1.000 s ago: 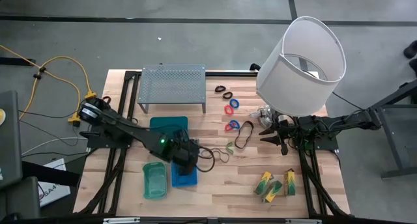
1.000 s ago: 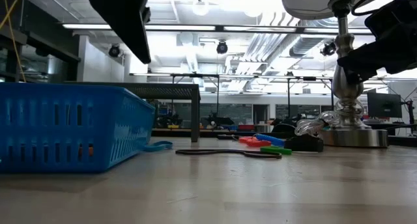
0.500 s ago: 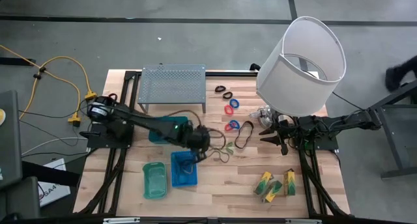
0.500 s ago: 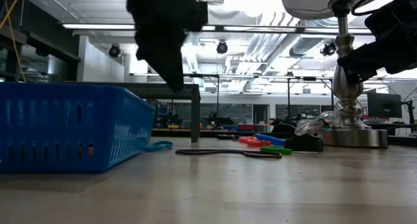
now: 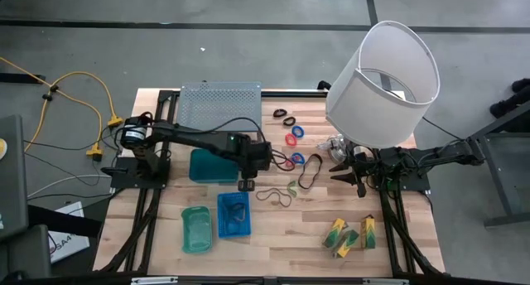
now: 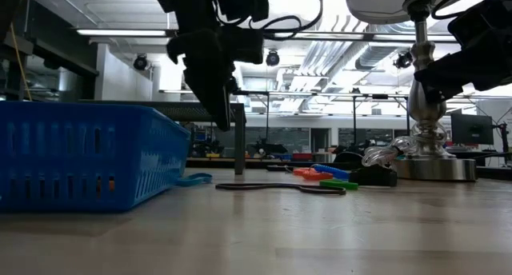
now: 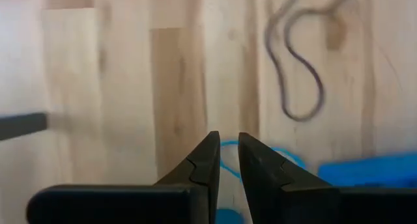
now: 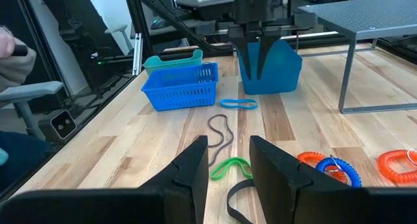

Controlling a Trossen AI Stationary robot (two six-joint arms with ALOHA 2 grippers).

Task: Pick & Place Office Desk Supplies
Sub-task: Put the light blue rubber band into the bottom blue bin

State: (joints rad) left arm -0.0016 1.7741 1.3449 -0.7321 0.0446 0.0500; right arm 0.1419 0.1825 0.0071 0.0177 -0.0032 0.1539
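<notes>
My left gripper (image 5: 246,185) hangs over the bare wood between the teal bin (image 5: 214,165) and the blue basket (image 5: 233,214). It points steeply down, its fingers (image 7: 212,152) a narrow gap apart with nothing between them. A blue band (image 8: 238,104) lies on the table just below it, and a thin dark loop (image 5: 273,194) and a green band (image 5: 292,186) lie to its right. Red and blue rings (image 5: 294,136), black loops (image 5: 284,115) and yellow-green packets (image 5: 348,234) lie loose on the wood. My right gripper (image 5: 341,171) waits open by the lamp's foot.
A green tray (image 5: 197,229) stands left of the blue basket. The grey perforated rack (image 5: 220,109) stands at the far side. The big white-shaded lamp (image 5: 383,84) rises at the right. A large black band (image 5: 310,171) lies before my right gripper.
My left gripper has swung from above the blue basket toward the table's far edge and a little to the right, sinking slightly and rolling about its own axis. Its finger gap looks unchanged. Nothing on the table has moved.
</notes>
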